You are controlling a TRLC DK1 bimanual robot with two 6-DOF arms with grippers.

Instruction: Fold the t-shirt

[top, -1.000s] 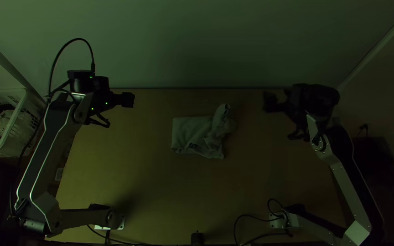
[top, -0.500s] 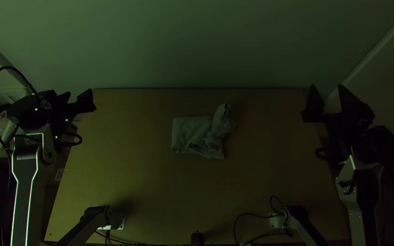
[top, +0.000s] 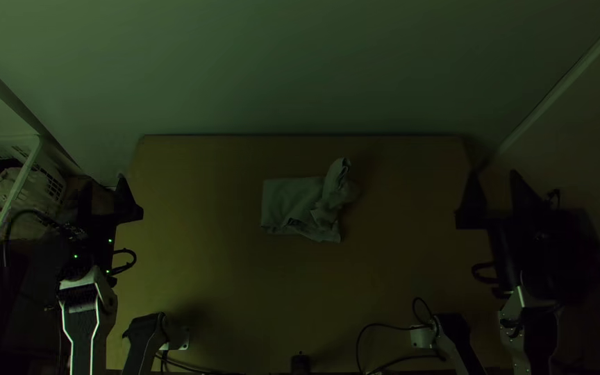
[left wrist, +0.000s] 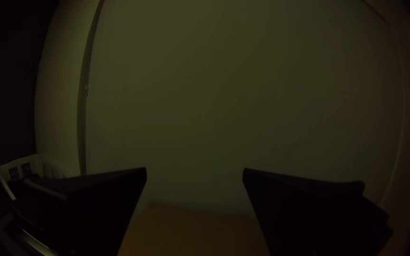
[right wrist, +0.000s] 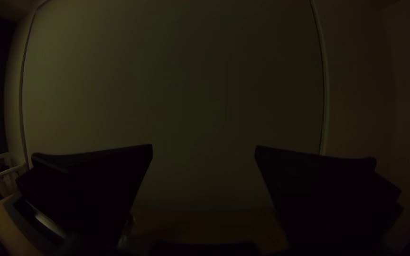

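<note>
"T-shirt sits just toward twelve from the middle of the table. Nine o'clock side squared, fairly flat. Three o'clock side bunched, with a rolled flap pointing to one."

"And the tools?"

"Left gripper out at ten, right gripper out at two. Both have fingers spread wide, nothing between them. Both well apart from the cloth."

"Stage?"

"Partly folded, I'd judge, and untidy. Number of layers: cannot tell."

"Where might it go wrong?"

"Bunched side first. A pinch there could catch several layers at once; lifting would then drag the squared side out of line. Too shallow a pinch, and the flap might slip free and flop back toward three."

"If they fold over it as it lies?"

"Lump gets trapped inside, bundle ends up lopsided. Loose corner at five could tuck under crookedly too."

"Anything off the table?"

"White basket beyond the left gripper, toward half past nine. Wide swing on that side might clip its rim. I'd want a straight approach toward three, then the flap smoothed before any fold."
</note>
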